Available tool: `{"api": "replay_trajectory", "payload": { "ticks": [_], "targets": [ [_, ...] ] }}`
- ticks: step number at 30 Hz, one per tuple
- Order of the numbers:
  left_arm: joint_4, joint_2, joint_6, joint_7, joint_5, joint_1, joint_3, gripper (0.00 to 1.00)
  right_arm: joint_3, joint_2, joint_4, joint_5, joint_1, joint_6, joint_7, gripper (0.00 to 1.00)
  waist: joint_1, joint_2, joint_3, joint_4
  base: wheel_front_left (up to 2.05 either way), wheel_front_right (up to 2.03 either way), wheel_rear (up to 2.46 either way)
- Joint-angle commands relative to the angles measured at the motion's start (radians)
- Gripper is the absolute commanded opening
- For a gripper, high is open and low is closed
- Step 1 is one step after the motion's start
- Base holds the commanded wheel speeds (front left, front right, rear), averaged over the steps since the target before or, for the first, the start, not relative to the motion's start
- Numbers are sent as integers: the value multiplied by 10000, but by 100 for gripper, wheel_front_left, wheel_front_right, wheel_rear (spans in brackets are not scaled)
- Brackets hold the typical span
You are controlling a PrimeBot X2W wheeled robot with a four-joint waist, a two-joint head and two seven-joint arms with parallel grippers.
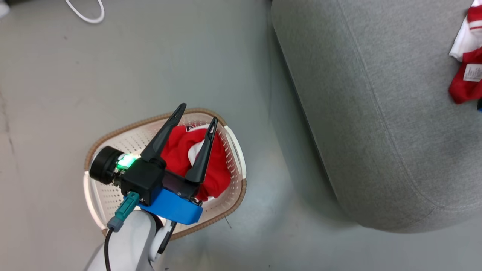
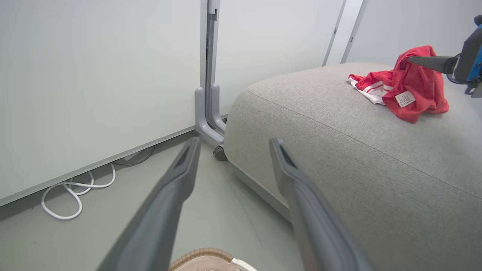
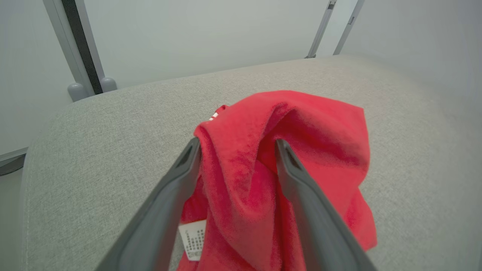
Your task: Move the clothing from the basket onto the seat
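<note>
My left gripper (image 1: 198,114) hangs open above the basket (image 1: 241,195), its jaws spread over a bright red garment (image 1: 214,173) with a white patch that lies inside. In the left wrist view this gripper (image 2: 234,142) holds nothing, and the basket's rim (image 2: 203,254) peeks in at the bottom. A second red garment (image 3: 301,150) with white stripes and a label lies bunched on the grey seat (image 3: 94,150). My right gripper (image 3: 237,143) is open around a raised fold of it. From the left wrist, that garment (image 2: 414,86) and right gripper (image 2: 414,60) sit on the seat (image 2: 339,150).
The basket stands on a grey floor (image 1: 113,67) just left of the seat's rounded corner (image 1: 376,113). A white cable (image 2: 71,192) loops on the floor by the wall panels. A grey post foot (image 2: 207,120) stands behind the seat.
</note>
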Motion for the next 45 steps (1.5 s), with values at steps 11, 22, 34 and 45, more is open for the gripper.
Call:
{"api": "replay_trajectory", "payload": {
  "ticks": [11, 22, 34, 45],
  "targets": [
    [777, -863, -9, -30, -414, 1106, 624, 100, 1052, -109, -212, 487, 1842, 1, -45, 100, 0, 0, -2531, 635, 0, 0, 0],
    [1346, -1363, -9, -30, -509, 2201, 1436, 100, 2958, 504, -2442, 1674, 4629, 1, 34, 100, 0, 0, -4341, 1313, 0, 0, 0],
    [1902, -1522, 6, -29, -362, 2863, 2465, 100, 4178, 1638, -6074, 1874, 7526, 1, 891, 100, 0, 0, -5357, 2244, 0, 0, 0],
    [2434, -1554, 20, -29, -190, 3140, 3196, 100, 4701, 1981, -7858, 2388, 9161, 1, 1471, 100, 0, 0, -5742, 2977, 0, 0, 0]
  ]
}}
